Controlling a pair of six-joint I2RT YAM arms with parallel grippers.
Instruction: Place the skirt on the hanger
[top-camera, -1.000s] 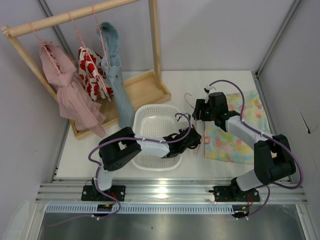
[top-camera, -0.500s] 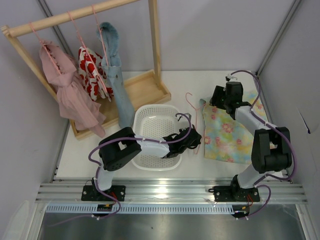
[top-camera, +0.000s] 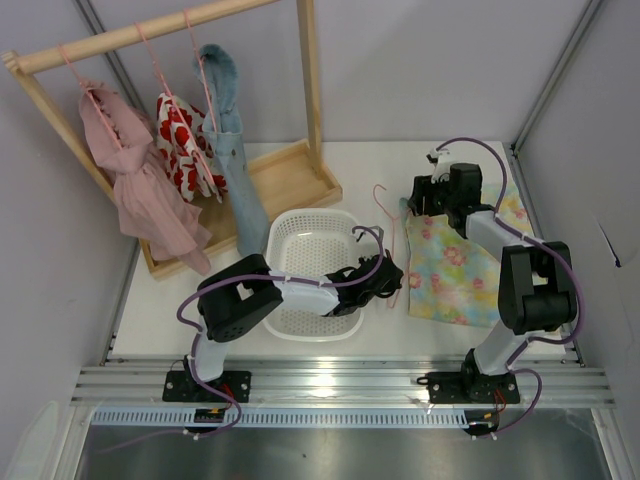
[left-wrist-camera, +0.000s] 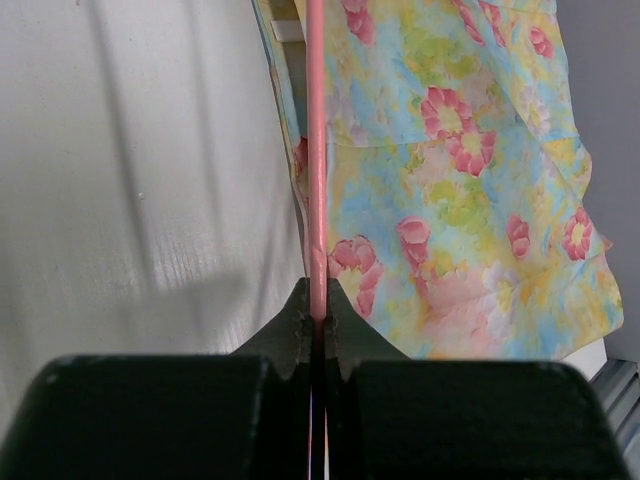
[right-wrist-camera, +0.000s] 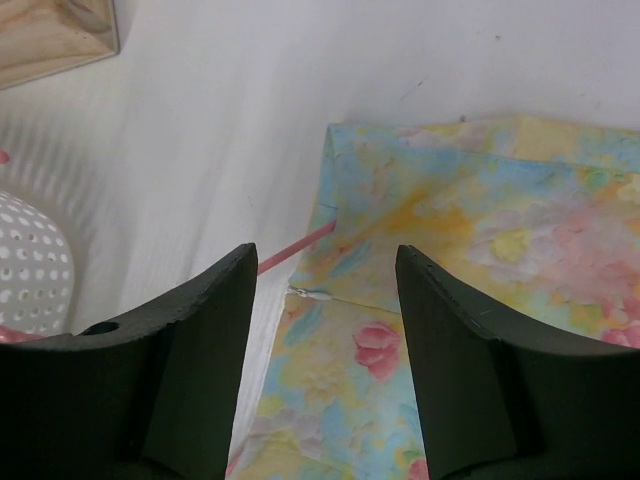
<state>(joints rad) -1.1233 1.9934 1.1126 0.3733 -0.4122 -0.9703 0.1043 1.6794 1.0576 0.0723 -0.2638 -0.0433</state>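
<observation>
- The skirt (top-camera: 455, 270) lies flat on the white table (top-camera: 380, 160) at the right. Its right edge is close to the side wall (top-camera: 590, 150), so there is little room there.
- A narrow bare strip separates the skirt's left edge from the white perforated plastic basket (top-camera: 312, 213). More open table lies beyond the skirt's far edge.
- The hanger (left-wrist-camera: 316, 150), a thin pink wire, runs near-to-far along the skirt's left edge. In the right wrist view it meets the cloth at the skirt's far-left corner.
- The left gripper (left-wrist-camera: 316, 320) is pinched closed on the hanger's wire at its near end, just right of the basket.
- The right gripper (right-wrist-camera: 325, 270) hovers above the skirt's far-left corner with its jaws apart and nothing between them.
- The skirt's cloth is thin and lightly crinkled, yellow and turquoise with pink flowers.
- The wooden rack (top-camera: 290, 185) with hanging garments stands far left, well apart.
</observation>
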